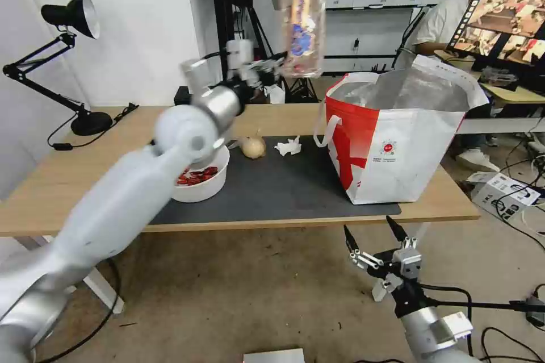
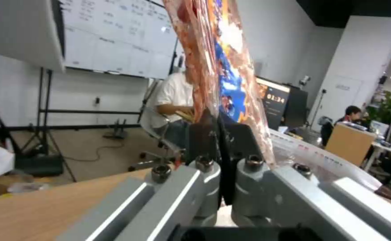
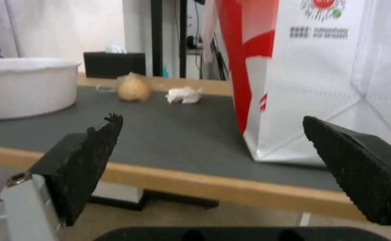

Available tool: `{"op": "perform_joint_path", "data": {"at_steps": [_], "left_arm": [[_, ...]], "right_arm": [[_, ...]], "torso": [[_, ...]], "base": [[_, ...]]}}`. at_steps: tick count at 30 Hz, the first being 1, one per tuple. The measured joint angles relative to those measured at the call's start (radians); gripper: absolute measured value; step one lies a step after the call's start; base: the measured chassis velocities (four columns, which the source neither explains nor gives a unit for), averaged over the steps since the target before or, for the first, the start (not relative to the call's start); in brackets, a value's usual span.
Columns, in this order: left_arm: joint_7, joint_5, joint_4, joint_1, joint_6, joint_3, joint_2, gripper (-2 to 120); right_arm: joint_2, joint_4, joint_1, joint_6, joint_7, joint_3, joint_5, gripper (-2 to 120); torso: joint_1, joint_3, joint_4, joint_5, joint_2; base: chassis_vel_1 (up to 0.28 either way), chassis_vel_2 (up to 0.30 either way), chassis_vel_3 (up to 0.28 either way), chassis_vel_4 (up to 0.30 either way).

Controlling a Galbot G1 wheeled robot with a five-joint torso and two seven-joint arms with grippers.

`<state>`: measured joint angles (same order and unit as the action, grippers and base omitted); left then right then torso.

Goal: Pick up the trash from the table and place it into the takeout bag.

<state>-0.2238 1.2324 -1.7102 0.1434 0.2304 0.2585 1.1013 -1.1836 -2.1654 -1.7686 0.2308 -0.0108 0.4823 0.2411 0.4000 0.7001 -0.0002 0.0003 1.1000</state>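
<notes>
the left gripper (image 1: 276, 69) is raised high over the table (image 1: 68, 181), up and to the left of the takeout bag (image 1: 397, 141), its fingers (image 2: 200, 134) pressed together on the lower edge of the clear plastic tray (image 1: 302, 25). the tray stands on end in the air, clear of the table, its top above the bag's open mouth and just to the left of the bag's red side; in the left wrist view the tray (image 2: 217, 63) rises straight out of the pinch, smeared with reddish scraps over a blue print. the takeout bag stands upright on the right end of the dark grey mat (image 1: 278, 187), foil lining showing, one white loop handle (image 1: 328, 127) hanging on its left face. to the left of the bag on the mat lie the crumpled white tissue (image 1: 289, 146), then the small beige knotted lump (image 1: 253, 146), then the white bowl of red crayfish shells (image 1: 201, 178), partly hidden behind the left arm. the right gripper (image 1: 376, 236) waits below the table's front edge, under the bag's left corner, its fingers (image 3: 86, 160) spread wide and holding nothing. a black tissue box (image 3: 114, 64) sits on the table behind the lump.
</notes>
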Motion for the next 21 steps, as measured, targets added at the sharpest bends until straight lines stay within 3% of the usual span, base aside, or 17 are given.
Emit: {"op": "perform_joint_path", "data": {"at_steps": [3,10,15,21], "left_arm": [[-0.004,-0.016,0.088,-0.063,-0.008,0.053,0.087,0],[-0.009,-0.077,0.201,-0.105,-0.014,0.115,0.217,0],[-0.007,-0.217,0.282,-0.101,-0.029,0.179,0.270,0],[0.001,-0.276,0.329,-0.089,-0.037,0.206,0.291,0]], "right_arm": [[-0.012,0.009,-0.007,0.003,-0.001,-0.026,-0.024,100],[-0.019,0.019,-0.006,0.003,-0.001,-0.053,-0.046,100],[-0.019,0.028,-0.005,0.002,-0.001,-0.056,-0.050,100],[-0.019,0.035,-0.004,0.001,-0.001,-0.063,-0.055,100]], "torso": [[0.000,0.000,0.0002,-0.0001,0.000],[0.000,0.000,0.0001,0.0000,0.000],[0.000,0.000,0.0001,0.0000,0.000],[0.000,0.000,0.0002,-0.0001,0.000]], "base": [[0.000,0.000,0.000,0.000],[0.000,0.000,0.000,0.000],[0.000,0.000,0.000,0.000],[0.000,0.000,0.000,0.000]]}}
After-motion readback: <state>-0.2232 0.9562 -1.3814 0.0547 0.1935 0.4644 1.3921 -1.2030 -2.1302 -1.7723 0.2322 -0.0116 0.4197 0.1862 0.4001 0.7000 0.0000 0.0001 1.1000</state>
